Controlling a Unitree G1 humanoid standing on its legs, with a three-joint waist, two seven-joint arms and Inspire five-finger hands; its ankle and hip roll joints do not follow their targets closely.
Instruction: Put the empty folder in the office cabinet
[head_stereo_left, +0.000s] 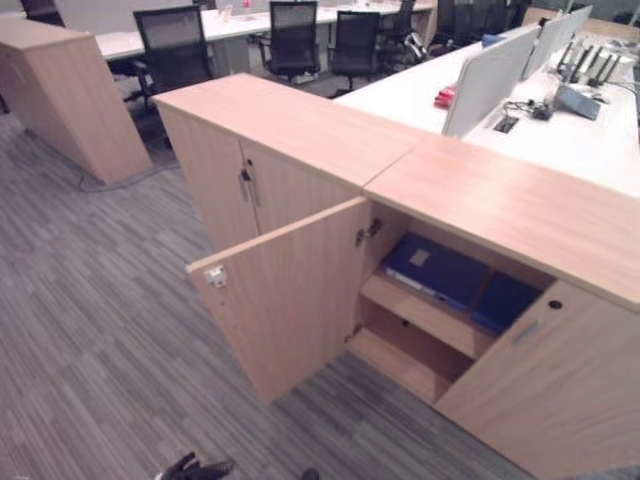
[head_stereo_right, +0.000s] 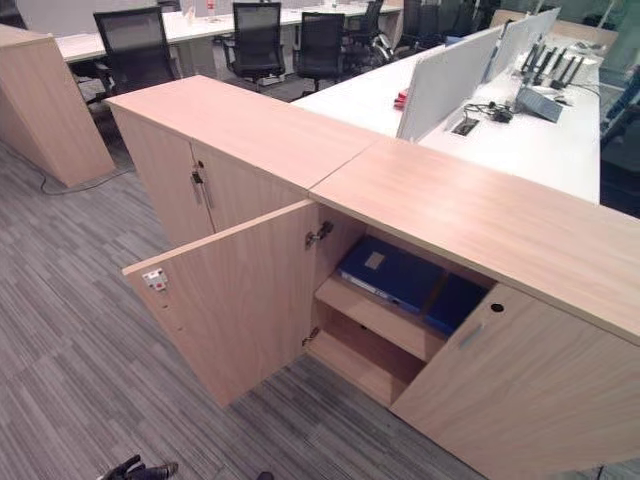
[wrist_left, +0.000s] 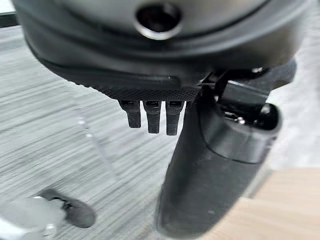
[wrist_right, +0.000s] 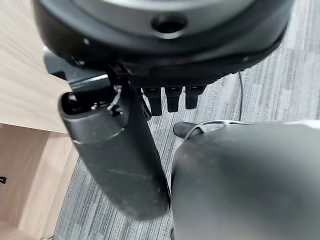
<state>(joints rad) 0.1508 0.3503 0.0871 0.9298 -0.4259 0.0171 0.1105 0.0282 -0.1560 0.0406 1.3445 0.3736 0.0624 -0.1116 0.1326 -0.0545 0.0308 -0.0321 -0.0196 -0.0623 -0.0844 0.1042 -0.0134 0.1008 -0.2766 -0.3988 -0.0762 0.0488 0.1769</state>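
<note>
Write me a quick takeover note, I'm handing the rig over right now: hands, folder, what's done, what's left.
Left hand: open, holds nothing, hanging over the floor.
Right hand: open, holds nothing, beside the cabinet.
Cabinet: left door swung open, right door closed.
Blue folder lies flat on the upper shelf, with another blue item beside it.
Done: folder is inside.
Left: probably closing the door.

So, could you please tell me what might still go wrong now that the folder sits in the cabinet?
The left door of the office cabinet stands wide open over the carpet, so the robot might bump it when moving. The blue folder lies flat on the upper shelf beside a second blue folder, and it may slide. Both the left robot hand and the right robot hand hang open, holding nothing.
</note>
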